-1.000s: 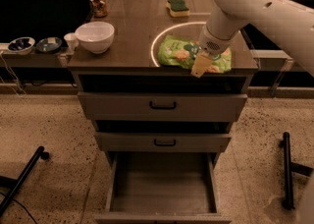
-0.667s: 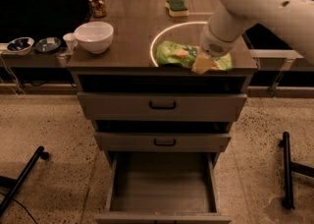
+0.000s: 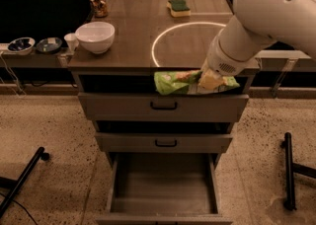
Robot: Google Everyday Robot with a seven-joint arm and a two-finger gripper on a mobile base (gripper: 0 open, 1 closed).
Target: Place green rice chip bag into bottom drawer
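- Nearest, the wide, deep grey bottom drawer (image 3: pixel 163 189) stands pulled out, its plain floor bare and open from above.
- Above it, the two shallower grey drawers with black handles (image 3: pixel 164 105) are partly pulled out.
- My hand (image 3: pixel 211 79) hangs just in front of the desk's front edge, just above the upper shallow drawer. It is pinched on one end of the flat, crinkly light-green foil rice chip bag (image 3: pixel 175 82). The bag sticks out sideways, off the desk and high above the open drawer.
- I judge this the carry step: the bag is off the desk but not yet in the drawer. Next I need to bring it outward and down past both drawer fronts, centre it over the box, then let go low.
- On the brown desk (image 3: pixel 128 46) behind sits a round white bowl (image 3: pixel 95 36), and farther back a green-topped yellow sponge (image 3: pixel 178 7).
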